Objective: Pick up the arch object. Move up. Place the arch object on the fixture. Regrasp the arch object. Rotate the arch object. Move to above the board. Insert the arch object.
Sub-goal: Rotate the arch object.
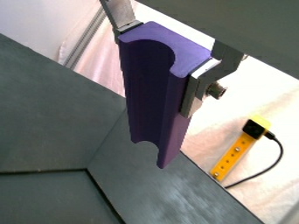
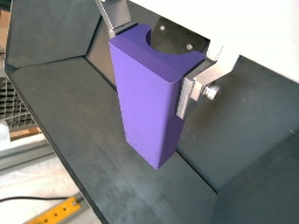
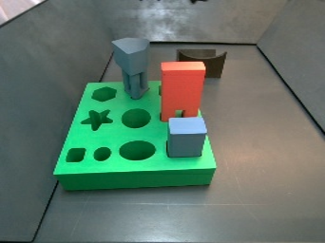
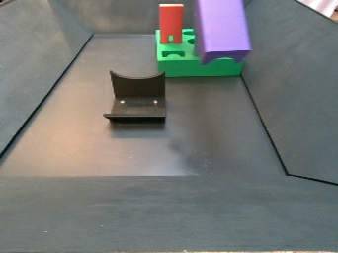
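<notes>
- Gripper [image 1: 163,63] clenched on the plain purple elongated arch object [image 1: 152,96], which hangs below it, well above the floor.
- I judge slip risk: grasp sits at one end only.
- Dark scooped fixture [image 4: 134,96] lies off to one side; misaligned lowering could tip the piece off it.

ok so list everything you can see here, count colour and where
purple block: 1, purple, held up off the floor between the fingers
green board: 1, bright green with shaped holes, on the dark floor
red block: 1, red-orange, upright on the board
pentagon column: 1, blue-grey, upright at the board's far edge
cube: 1, blue-grey, on the board in front of the red block
fixture: 1, dark, on the floor apart from the board
yellow tool: 1, yellow, outside the enclosure
gripper: 1, silver fingers clamped on the purple block, raised above the floor
</notes>
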Motion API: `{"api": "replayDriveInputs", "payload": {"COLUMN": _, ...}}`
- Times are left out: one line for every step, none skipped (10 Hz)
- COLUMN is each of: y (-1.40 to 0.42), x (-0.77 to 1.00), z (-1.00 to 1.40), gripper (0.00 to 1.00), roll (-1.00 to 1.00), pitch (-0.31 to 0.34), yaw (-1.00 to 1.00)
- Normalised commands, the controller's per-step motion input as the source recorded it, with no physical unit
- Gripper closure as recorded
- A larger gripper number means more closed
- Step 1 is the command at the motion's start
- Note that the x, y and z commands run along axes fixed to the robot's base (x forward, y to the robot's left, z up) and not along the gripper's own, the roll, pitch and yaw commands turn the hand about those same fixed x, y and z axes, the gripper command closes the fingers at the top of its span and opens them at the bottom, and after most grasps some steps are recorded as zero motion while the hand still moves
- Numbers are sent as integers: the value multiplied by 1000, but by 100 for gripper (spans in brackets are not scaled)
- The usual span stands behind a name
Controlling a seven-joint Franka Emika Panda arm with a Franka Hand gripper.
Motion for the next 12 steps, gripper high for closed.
{"api": "replayDriveInputs", "payload": {"y": 34, "x": -345, "z": 59, "gripper": 100, "roll": -135, "pitch": -5, "yaw": -69}}
{"api": "replayDriveInputs", "payload": {"y": 0, "x": 0, "z": 0, "gripper": 100, "roll": -998, "pitch": -93, "yaw": -1000}}
{"api": "replayDriveInputs", "payload": {"y": 3, "x": 102, "z": -6, "gripper": 100, "roll": -997, "pitch": -86, "yaw": -1000}}
{"api": "replayDriveInputs", "payload": {"y": 63, "x": -9, "z": 40, "gripper": 100, "roll": -988, "pitch": -20, "yaw": -1000}}
{"api": "replayDriveInputs", "payload": {"y": 47, "x": -54, "z": 49, "gripper": 100, "roll": -970, "pitch": 32, "yaw": -1000}}
{"api": "replayDriveInputs", "payload": {"y": 37, "x": -37, "z": 40, "gripper": 100, "roll": -959, "pitch": 86, "yaw": -1000}}
{"api": "replayDriveInputs", "payload": {"y": 28, "x": -13, "z": 18, "gripper": 100, "roll": -948, "pitch": 140, "yaw": -1000}}
{"api": "replayDriveInputs", "payload": {"y": 22, "x": -5, "z": 13, "gripper": 100, "roll": -939, "pitch": 196, "yaw": -1000}}
{"api": "replayDriveInputs", "payload": {"y": 18, "x": -16, "z": 34, "gripper": 100, "roll": -937, "pitch": 271, "yaw": -1000}}
{"api": "replayDriveInputs", "payload": {"y": 13, "x": -28, "z": 47, "gripper": 100, "roll": -939, "pitch": 329, "yaw": -1000}}
{"api": "replayDriveInputs", "payload": {"y": 10, "x": -30, "z": 50, "gripper": 100, "roll": -951, "pitch": 405, "yaw": -1000}}
{"api": "replayDriveInputs", "payload": {"y": 15, "x": -22, "z": 51, "gripper": 100, "roll": -972, "pitch": 460, "yaw": -1000}}
